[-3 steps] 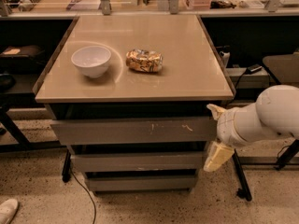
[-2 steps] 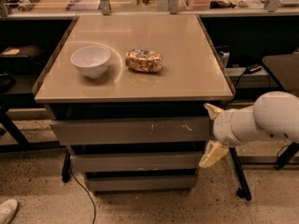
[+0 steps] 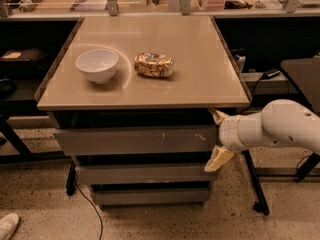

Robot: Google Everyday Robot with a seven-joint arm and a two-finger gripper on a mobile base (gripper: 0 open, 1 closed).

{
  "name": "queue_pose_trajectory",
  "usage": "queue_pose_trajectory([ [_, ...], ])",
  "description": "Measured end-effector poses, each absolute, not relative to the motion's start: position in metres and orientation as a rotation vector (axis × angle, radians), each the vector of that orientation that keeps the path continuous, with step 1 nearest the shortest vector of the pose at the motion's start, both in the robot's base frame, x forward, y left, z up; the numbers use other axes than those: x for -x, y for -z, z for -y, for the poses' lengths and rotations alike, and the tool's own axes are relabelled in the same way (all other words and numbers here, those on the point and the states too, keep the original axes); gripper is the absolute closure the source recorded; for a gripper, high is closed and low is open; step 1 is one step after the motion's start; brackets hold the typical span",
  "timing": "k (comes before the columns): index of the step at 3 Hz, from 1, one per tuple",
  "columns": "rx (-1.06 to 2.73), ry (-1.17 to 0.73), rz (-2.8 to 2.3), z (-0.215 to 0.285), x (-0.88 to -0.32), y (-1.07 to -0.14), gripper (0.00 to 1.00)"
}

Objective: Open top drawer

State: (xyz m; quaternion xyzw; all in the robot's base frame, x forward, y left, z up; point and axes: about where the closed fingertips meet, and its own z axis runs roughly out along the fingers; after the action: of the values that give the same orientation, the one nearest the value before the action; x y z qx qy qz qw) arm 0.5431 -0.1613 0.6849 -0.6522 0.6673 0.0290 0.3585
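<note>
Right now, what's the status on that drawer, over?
Gripper open at top drawer right end. Drawer not pulled out yet. Nothing blocking its front.

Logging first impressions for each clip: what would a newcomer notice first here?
The white arm reaching in from the right, its gripper at the right end of the top drawer, one finger above the front's edge and one below. Next, the white bowl and crinkled gold packet on the tan cabinet top, bowl to the left.
</note>
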Motion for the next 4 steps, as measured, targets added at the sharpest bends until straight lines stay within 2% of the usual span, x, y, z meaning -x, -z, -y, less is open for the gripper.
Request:
queue_pose_trajectory([
  [4, 1.767, -0.230, -1.653, 0.148, -0.573, -0.643, 0.00],
])
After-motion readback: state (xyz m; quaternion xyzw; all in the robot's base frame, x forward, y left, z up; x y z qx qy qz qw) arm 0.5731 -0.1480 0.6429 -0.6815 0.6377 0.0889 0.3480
